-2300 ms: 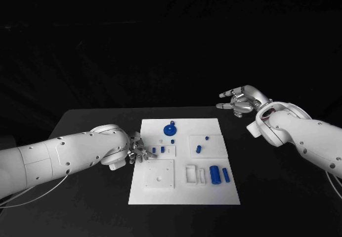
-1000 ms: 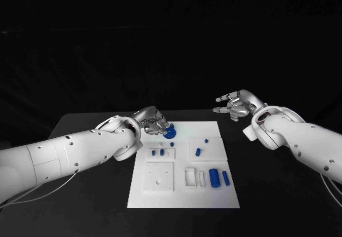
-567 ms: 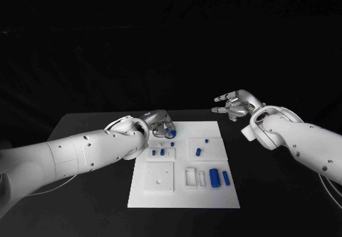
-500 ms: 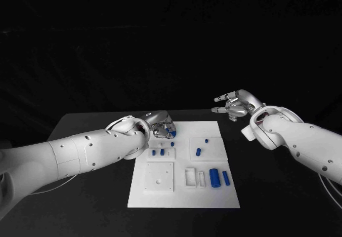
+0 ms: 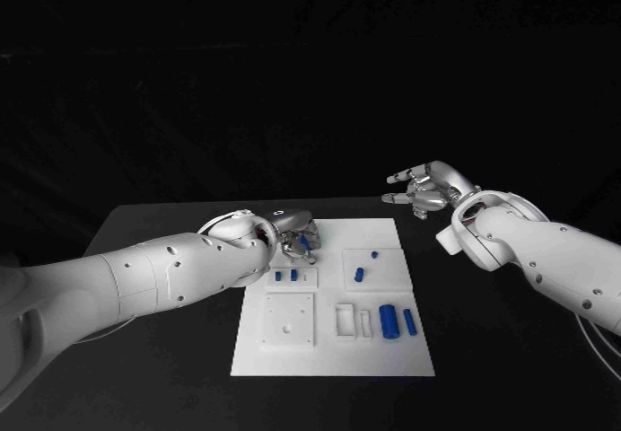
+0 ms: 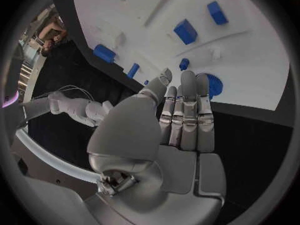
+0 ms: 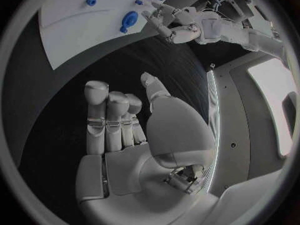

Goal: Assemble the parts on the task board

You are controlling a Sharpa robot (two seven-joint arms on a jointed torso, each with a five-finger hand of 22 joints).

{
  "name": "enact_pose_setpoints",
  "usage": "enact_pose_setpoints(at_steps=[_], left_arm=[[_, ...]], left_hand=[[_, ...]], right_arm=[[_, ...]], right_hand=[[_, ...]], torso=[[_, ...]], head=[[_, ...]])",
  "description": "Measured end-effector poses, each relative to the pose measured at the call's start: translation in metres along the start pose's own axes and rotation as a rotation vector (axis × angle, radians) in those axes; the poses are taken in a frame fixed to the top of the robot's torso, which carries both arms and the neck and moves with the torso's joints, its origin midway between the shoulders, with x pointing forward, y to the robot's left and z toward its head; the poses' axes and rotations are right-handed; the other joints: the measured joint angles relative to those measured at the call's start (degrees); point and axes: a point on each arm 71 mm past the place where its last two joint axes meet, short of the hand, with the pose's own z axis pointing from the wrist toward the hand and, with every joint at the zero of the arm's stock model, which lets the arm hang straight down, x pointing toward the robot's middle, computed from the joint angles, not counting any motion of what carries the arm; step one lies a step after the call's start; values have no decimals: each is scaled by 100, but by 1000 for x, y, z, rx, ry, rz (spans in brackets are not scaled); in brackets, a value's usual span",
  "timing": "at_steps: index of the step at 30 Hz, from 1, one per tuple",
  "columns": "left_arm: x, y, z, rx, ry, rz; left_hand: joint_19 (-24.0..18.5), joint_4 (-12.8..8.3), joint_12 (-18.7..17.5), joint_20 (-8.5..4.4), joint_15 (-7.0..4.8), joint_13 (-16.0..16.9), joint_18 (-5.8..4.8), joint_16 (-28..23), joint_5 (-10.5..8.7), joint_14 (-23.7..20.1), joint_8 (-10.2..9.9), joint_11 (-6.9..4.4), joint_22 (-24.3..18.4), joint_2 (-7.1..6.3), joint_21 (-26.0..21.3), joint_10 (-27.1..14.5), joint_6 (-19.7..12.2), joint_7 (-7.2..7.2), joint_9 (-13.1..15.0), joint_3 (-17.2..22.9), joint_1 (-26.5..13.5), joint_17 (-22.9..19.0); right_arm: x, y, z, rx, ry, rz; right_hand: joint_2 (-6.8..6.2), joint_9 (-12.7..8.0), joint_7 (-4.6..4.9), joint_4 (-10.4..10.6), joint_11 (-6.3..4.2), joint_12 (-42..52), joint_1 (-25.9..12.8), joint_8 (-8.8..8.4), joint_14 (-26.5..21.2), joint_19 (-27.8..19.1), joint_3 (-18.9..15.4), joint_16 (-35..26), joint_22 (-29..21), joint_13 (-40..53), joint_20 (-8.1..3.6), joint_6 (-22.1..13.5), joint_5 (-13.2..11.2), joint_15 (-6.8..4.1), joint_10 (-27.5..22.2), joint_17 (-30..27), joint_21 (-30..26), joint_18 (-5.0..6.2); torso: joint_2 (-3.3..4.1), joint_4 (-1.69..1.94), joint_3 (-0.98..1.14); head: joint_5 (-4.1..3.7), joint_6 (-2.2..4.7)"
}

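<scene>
We note the task board point(image 5: 334, 346) lying mid-table point(image 5: 155, 359). Left hand point(image 5: 298, 232) hovers over its far left corner, fingers straight and together above the round blue disc part point(image 6: 213, 85), grasping nothing. Right hand point(image 5: 422, 189) hangs off the board's far right, fingers loosely spread, empty. Small blue parts point(image 5: 389, 321) rest in board recesses.

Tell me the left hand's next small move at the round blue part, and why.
Probably close the fingers on the round blue part. The left hand hovers at it with fingers straight and nothing held; the right hand waits open off the task board.
</scene>
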Motion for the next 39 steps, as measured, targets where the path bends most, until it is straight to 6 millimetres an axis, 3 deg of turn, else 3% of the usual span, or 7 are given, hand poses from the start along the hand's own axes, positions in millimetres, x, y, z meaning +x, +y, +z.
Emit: enact_pose_setpoints(at_steps=[8,11,15,23,33,39], left_arm=[[4,2,3,12,22,26],[5,2,5,17,23,31],[6,3,7,19,23,35],[10,5,9,14,25,37],[17,10,10,2,34,33],[19,12,10,-4,36,33]], left_hand=[[3,0,0,3,0,0,0,107,32,0,0,20,76,24,0,-21,-33,7,0,0,24,-17],[41,6,0,1,0,-1,89,168,33,0,0,20,136,24,12,-21,-39,1,0,41,24,-17],[41,-16,0,1,0,-3,89,221,55,0,0,20,224,24,32,-21,-39,1,1,88,24,-17],[102,-43,0,-21,1,-3,88,463,102,0,0,2,336,54,32,40,-38,1,1,201,-7,29],[164,-79,0,-20,-20,-3,89,971,144,-20,0,-2,335,99,298,43,-38,1,1,349,-52,128],[164,-83,0,-20,-21,-2,182,1060,144,-21,0,-15,343,76,441,56,-38,1,1,390,-75,56]], right_arm=[[1,2,1,-6,-1,2],[2,3,1,-10,-3,4],[2,3,1,-14,-5,7],[2,4,1,-20,-11,14],[1,4,1,-27,-22,25],[0,5,1,-30,-34,30]], right_hand=[[23,0,14,-15,9,-308,-23,0,-31,0,15,-404,-248,-224,0,-15,0,-10,-129,-295,-571,86],[23,0,1,-7,3,-1131,-23,0,-54,1,55,-903,-840,-914,1,-127,0,-10,-327,-588,-1697,86],[-5,0,10,24,-10,-1585,5,0,-54,1,86,-1466,-1514,-1622,1,-175,0,-10,-360,-850,-2296,86],[-48,0,23,40,-3,-1642,48,0,-10,0,102,-1892,-2230,-2326,0,-230,0,-10,-394,-852,-2400,85],[-84,0,42,63,53,-2192,84,0,-332,0,158,-2357,-2900,-3352,125,-249,0,118,-576,-1233,-2941,85],[-84,0,52,79,61,-2194,84,0,-336,0,173,-2373,-3151,-3682,125,-171,0,122,-551,-1398,-3031,84]], torso=[[1,-4,-2],[1,-6,-2],[2,-10,-5],[3,-7,-4],[2,-2,-2],[2,-3,-2]], head=[[-9,-7],[-14,-9],[-18,-11],[-37,-16],[-54,-26],[-51,-32]])
